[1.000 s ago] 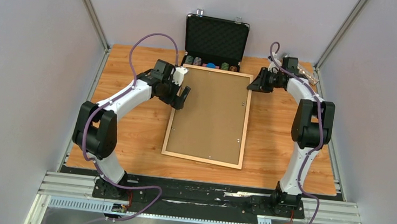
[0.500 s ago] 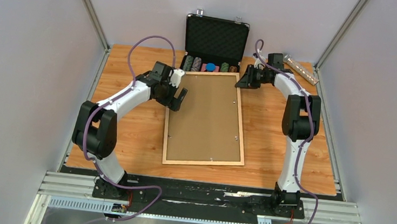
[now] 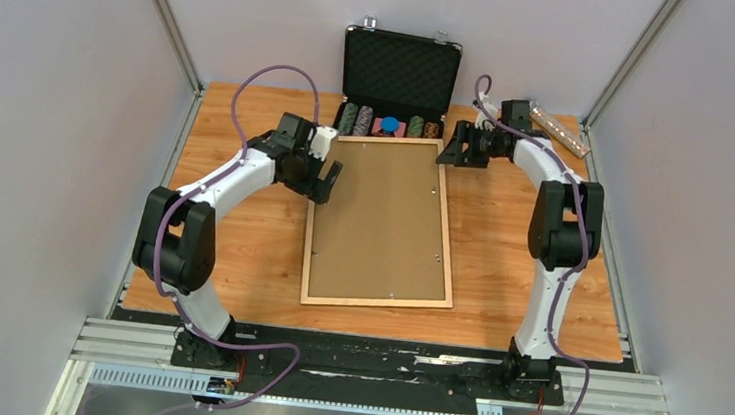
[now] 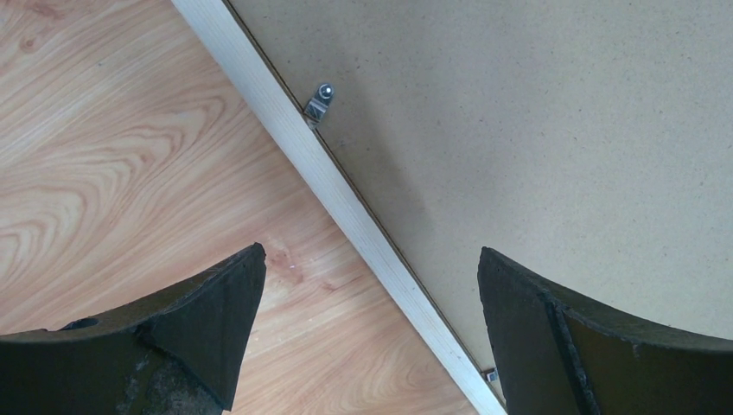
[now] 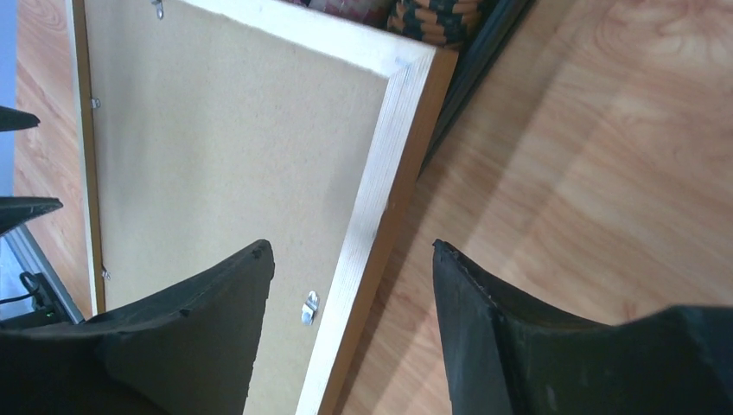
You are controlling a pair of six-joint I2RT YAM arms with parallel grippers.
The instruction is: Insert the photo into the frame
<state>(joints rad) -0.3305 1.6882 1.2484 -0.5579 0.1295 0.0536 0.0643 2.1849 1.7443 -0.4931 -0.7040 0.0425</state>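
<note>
- Right wrist view: the right gripper (image 5: 347, 247) has its jaws apart and holds nothing. The right rail of the frame (image 5: 380, 173) runs under the gap between its fingers, close to the far right corner.
- Just beside its left finger, a small metal clip (image 5: 309, 307) sits on the brown board (image 5: 225, 156) that fills the frame.
- Ahead of its fingertips, past the frame corner, lies the edge of the black case (image 5: 471, 78) with chips (image 5: 432, 17) inside.
- The left gripper (image 4: 370, 252) has its jaws wide apart and is also empty. The left rail crosses diagonally under the gap, with one finger over the table (image 4: 104, 173) and the other over the board.
- The frame lies with its near end on the table and its back up, between the two grippers. Its far rail rests on the front edge of the case.
- The photo is not visible; I cannot tell whether it is under the board.
</note>
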